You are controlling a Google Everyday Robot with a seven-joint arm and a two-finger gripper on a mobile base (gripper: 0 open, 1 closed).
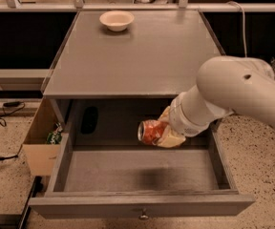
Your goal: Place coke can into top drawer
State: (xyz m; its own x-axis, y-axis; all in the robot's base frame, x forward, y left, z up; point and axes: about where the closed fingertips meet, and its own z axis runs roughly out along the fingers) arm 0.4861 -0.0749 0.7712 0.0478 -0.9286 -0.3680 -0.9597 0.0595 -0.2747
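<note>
The coke can [150, 131] is red-orange with a dented side and a silver round end facing left. It lies sideways in my gripper [168, 132], which is shut on it and holds it in the air above the open top drawer [142, 175], near the drawer's back right. The drawer is pulled out wide, with a small round knob [142, 216] on its front. My white arm [233, 97] reaches in from the right and hides the drawer's right back corner.
A cream bowl [117, 20] sits at the back of the grey cabinet top [132, 56]. A cardboard box [44, 140] with a green item stands left of the cabinet. Cables lie on the floor at left.
</note>
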